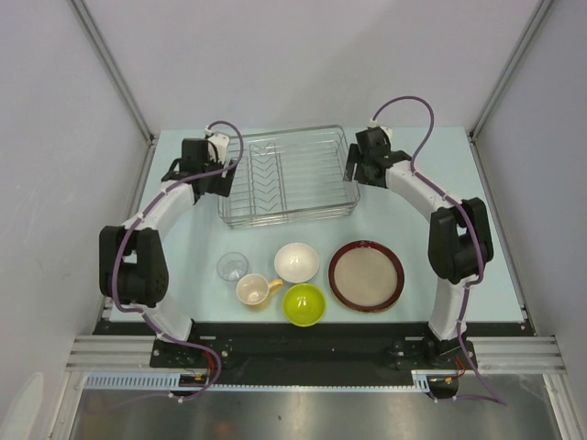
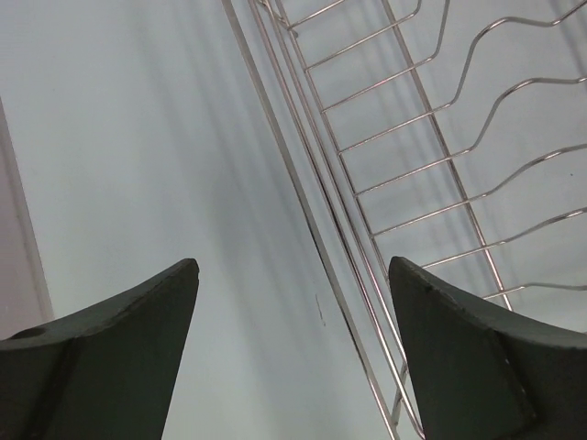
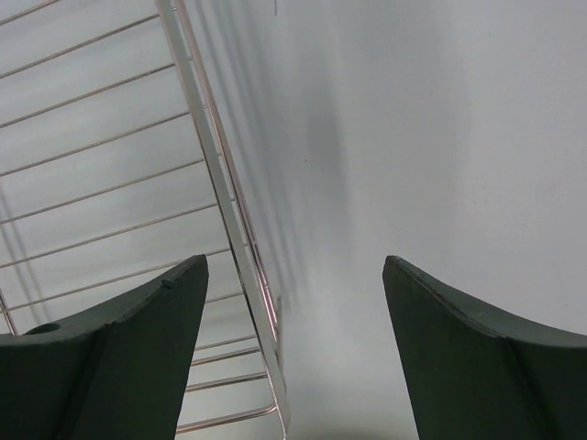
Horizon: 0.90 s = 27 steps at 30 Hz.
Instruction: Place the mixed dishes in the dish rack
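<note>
**Both my grippers at the ends of the rack, dishes on the table**

Top view: the rectangular silver wire dish rack point(image 1: 289, 214) sits on the pale blue tabletop point(image 1: 202, 247) at the far middle, with nothing in it. Its long axis runs left to right, the right end turned slightly away from my bases. It has low wire sides and a row of bent wire dividers in its left half. My left gripper point(image 1: 220, 177) is at its left short end and my right gripper point(image 1: 351, 170) at its right short end. From here I cannot tell whether either one touches the wire.

Nearer my bases, well apart from the rack, the dishes stand in a loose group:
- a small clear glass point(image 1: 232, 266);
- a tan-yellow mug point(image 1: 250, 291), upright, its handle pointing right;
- a white bowl point(image 1: 297, 262);
- a lime-green bowl point(image 1: 304, 304);
- a round beige plate with a dark-red rim point(image 1: 367, 275), lying flat.

Left wrist view: my left gripper point(image 2: 293, 266) is spread wide and holds nothing. The rack point(image 2: 316, 229) has its thin silver side rails slanting from top centre to lower right — they pass between my fingers, closer to the right-hand one.

Right wrist view: my right gripper point(image 3: 293, 261) is just as wide and grips nothing. The rack's point(image 3: 213, 170) edge rail runs down from the upper left, ending between my fingers — just beside the left-hand one.
</note>
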Available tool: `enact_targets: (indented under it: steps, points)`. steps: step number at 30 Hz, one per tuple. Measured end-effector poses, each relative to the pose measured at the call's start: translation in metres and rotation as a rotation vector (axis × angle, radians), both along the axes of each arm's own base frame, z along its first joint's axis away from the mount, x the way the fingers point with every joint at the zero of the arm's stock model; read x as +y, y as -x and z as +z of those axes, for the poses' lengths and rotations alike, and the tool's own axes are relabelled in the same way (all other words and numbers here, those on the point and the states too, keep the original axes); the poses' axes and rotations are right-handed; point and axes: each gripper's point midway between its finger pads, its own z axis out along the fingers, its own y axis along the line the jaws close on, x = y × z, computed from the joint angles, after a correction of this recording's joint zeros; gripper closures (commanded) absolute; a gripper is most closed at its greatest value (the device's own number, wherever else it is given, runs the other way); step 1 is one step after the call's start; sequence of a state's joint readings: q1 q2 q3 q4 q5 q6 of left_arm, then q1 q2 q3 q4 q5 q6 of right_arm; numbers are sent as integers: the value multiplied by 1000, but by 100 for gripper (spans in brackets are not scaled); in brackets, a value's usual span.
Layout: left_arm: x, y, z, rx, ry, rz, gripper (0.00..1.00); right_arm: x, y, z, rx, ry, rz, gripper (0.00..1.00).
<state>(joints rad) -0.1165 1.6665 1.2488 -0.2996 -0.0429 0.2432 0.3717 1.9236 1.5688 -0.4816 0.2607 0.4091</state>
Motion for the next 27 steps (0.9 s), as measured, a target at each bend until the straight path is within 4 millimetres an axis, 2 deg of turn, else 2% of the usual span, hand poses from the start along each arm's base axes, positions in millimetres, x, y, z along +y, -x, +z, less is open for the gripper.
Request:
enact_targets:
  steps: [3,7,12,24,27]
  points:
    - [3,3,-11,7,-7,8,11,-6,0,-2,1,12,-17,19]
    - [5,15,-32,47,-16,12,11,-17,14,-20,45,24,-41,20]
    - [7,20,-50,82,-25,17,12,-23,27,-19,53,30,-53,21]
    - [-4,13,-52,62,7,-21,13,-38,76,-20,88,33,-81,21]
    - [-8,12,-52,60,13,-33,13,-42,81,-19,90,38,-85,18]
